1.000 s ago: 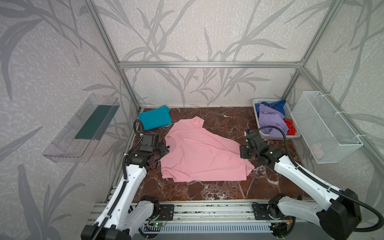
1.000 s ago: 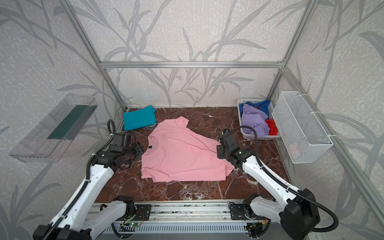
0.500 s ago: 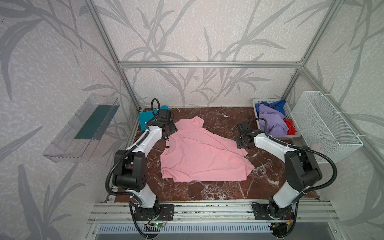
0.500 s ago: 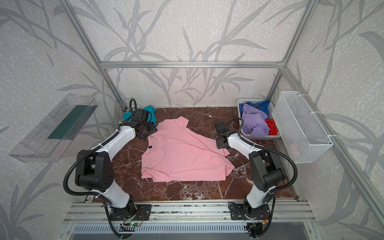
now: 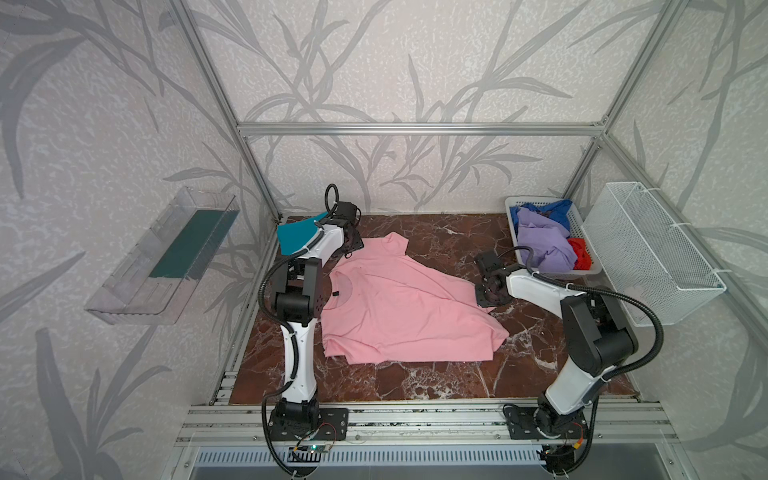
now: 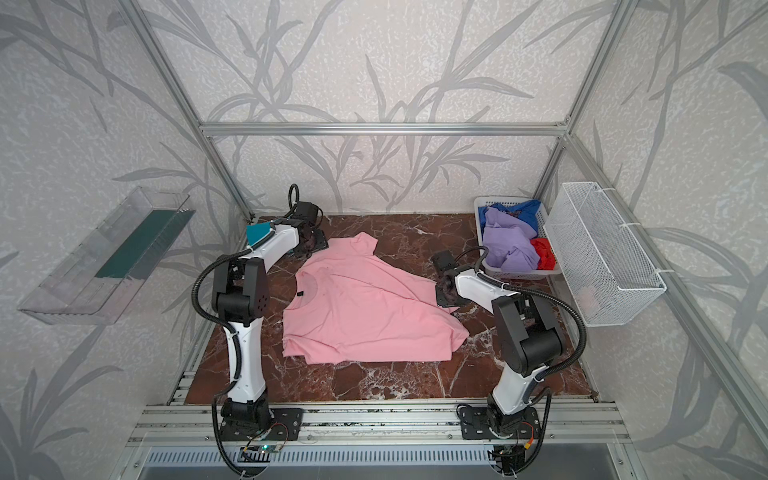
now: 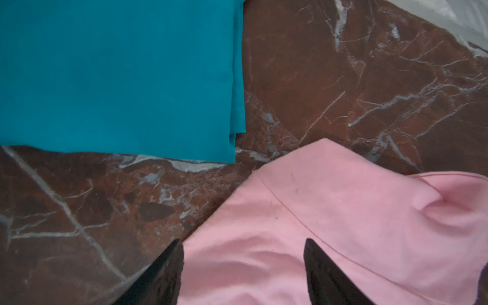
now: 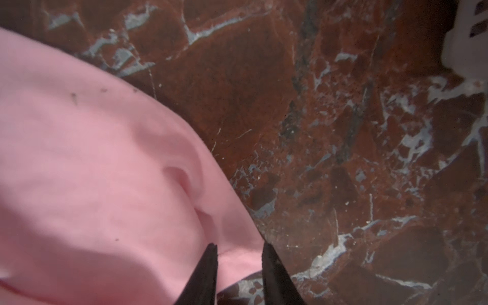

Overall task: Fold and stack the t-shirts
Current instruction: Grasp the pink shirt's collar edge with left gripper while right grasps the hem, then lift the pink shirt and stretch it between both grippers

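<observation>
1. A big pink shirt (image 5: 399, 307) lies spread out in the middle of the brown marble table (image 5: 415, 382). Its neck hole is toward the left arm's side. It has some wrinkles, and one sleeve sticks out toward the back wall.
2. A teal shirt (image 5: 293, 237) lies folded flat in the back left corner. It is near the pink shirt but does not touch it; the left wrist view shows bare table between them.
3. The left claw (image 5: 354, 246) is low, at the back sleeve of the pink shirt. In the left wrist view its two black fingers (image 7: 163, 272) stand wide apart, with pink cloth lying between them. It is not pinching anything.
4. The right claw (image 5: 485, 298) is down at the pink shirt's edge on the basket side. In the right wrist view its fingers (image 8: 203, 274) are close together, with a small gap. The edge of the pink cloth sits in that gap. I cannot tell if it is pinched tight.
5. A white plastic basket (image 5: 582, 272) sits in the back right corner. Inside it are a purple shirt (image 5: 544, 241), a blue shirt (image 5: 557, 208) and a red shirt (image 5: 579, 251), all crumpled up together.
</observation>
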Motion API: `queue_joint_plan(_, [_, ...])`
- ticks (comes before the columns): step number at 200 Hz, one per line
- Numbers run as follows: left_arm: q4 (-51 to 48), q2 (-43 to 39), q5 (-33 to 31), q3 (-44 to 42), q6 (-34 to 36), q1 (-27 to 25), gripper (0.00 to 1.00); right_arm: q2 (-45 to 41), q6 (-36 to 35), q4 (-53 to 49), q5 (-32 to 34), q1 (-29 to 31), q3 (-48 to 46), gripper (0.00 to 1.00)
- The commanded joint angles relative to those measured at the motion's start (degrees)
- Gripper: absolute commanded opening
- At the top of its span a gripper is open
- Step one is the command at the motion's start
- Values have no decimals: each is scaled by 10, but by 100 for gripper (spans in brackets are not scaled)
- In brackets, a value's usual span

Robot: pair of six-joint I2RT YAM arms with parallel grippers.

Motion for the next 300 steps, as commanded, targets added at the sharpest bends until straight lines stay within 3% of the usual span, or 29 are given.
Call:
queue_joint_plan(1, [-31,34,-6,54,16,-3,71,11,11,-12,-1,1,-2,31])
queue_joint_plan(31, [-39,85,7,104,13,-3,70,17,15,-22,0,0,1,33])
queue_joint_plan(48, [-40,105,10,119,11,-4,60,18,19,-25,-1,0,1,42])
queue_joint_plan(69, [-42,122,12,132,7,-4,38,27,25,-25,-16,-1,4,57])
queue_joint_plan(97, [-48,135,16,146,3,-4,0,42,34,-35,-21,-1,22,57])
queue_joint_plan(109, [-50,133,16,148,4,-4,0,45,37,-35,-20,0,28,56])
queue_joint_plan(122, [-53,125,17,149,9,-4,0,50,40,-31,-25,-1,37,49])
queue_joint_plan(144, [-59,107,17,150,18,-4,0,67,43,-29,-38,0,59,20])
queue_joint_plan(176, [-70,60,26,148,24,-4,0,59,37,-38,-30,-1,90,0])
queue_joint_plan(215, [-85,-31,30,139,30,-5,0,-19,15,-79,33,-6,139,0])
queue_joint_plan(247, [-78,-139,20,95,35,-4,0,-139,-14,-83,98,-6,164,0])
queue_joint_plan(300, [-15,-373,-18,-74,33,-4,0,-317,-29,-102,154,-5,164,0])
